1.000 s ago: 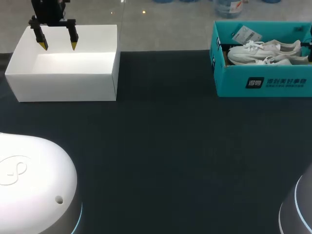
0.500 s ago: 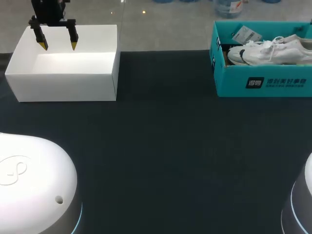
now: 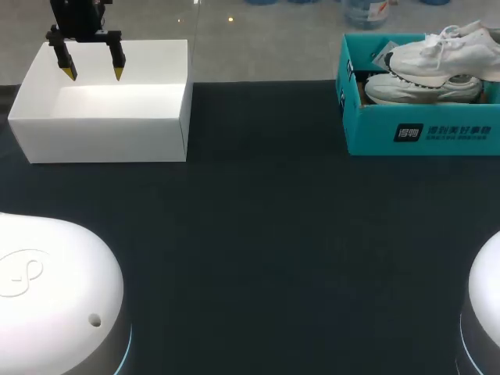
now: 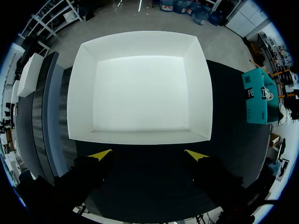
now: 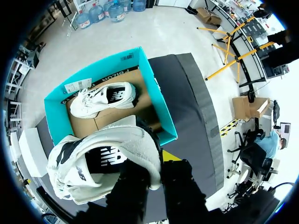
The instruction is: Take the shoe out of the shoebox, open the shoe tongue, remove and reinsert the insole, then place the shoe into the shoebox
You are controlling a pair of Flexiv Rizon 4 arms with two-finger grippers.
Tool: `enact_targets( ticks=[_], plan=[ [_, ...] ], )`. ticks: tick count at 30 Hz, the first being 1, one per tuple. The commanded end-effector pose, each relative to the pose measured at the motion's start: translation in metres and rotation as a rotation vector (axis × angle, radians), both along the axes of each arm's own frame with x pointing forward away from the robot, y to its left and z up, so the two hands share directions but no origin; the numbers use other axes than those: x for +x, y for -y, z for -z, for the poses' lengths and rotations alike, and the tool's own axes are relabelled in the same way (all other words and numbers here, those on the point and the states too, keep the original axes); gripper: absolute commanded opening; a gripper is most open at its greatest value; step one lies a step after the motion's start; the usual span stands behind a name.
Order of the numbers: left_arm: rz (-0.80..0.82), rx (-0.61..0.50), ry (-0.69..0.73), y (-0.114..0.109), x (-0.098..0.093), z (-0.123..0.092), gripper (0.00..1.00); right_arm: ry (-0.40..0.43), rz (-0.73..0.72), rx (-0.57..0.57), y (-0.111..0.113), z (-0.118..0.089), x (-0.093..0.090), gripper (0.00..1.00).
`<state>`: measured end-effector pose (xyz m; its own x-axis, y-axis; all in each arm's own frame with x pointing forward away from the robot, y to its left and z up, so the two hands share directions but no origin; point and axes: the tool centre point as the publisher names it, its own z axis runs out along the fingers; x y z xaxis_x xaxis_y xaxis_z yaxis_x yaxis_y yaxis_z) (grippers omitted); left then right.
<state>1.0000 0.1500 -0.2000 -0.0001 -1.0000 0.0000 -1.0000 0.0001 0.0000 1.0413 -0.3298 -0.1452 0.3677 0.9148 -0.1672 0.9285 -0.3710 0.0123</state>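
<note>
A white shoe (image 3: 445,51) hangs above the teal shoebox (image 3: 422,133) at the table's far right. In the right wrist view my right gripper (image 5: 156,161) is shut on that white shoe (image 5: 103,163) at its heel collar, and one yellow tip shows beside the collar. A second white shoe (image 3: 422,87) lies inside the box on brown card, the second shoe (image 5: 105,99) sitting below and ahead of the held one. My left gripper (image 3: 90,69) hangs open over the far left, its fingers wide apart with nothing between them.
An open white box (image 3: 101,117) stands at the far left, directly under my left gripper (image 4: 148,155); the white box (image 4: 140,88) holds nothing. A paper tag (image 5: 77,85) rests at the shoebox's end. Dark table surface (image 3: 266,234) stretches between the two boxes.
My right gripper has lifted one white shoe up out of the teal shoebox, uncovering the second shoe beneath. The left arm has not moved.
</note>
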Motion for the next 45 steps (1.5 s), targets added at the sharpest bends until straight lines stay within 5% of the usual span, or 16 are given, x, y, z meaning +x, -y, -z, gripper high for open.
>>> enact_targets(
  ticks=[1, 20, 31, 45],
  plan=[
    [0.000, 0.000, 0.000, 0.000, 0.000, 0.000, 1.00, 0.038, -0.004, 0.004, -0.013, -0.029, -0.009, 0.00],
    [0.000, 0.000, 0.000, 0.000, 0.000, 0.000, 1.00, 0.063, -0.002, 0.007, -0.016, -0.033, -0.011, 0.00],
    [0.000, 0.000, 0.000, 0.000, 0.000, 0.000, 1.00, 0.119, -0.003, -0.050, -0.104, -0.049, -0.055, 0.00],
    [0.000, 0.000, 0.000, 0.000, 0.000, 0.000, 1.00, 0.118, 0.023, -0.052, -0.216, -0.040, -0.121, 0.00]
  ],
)
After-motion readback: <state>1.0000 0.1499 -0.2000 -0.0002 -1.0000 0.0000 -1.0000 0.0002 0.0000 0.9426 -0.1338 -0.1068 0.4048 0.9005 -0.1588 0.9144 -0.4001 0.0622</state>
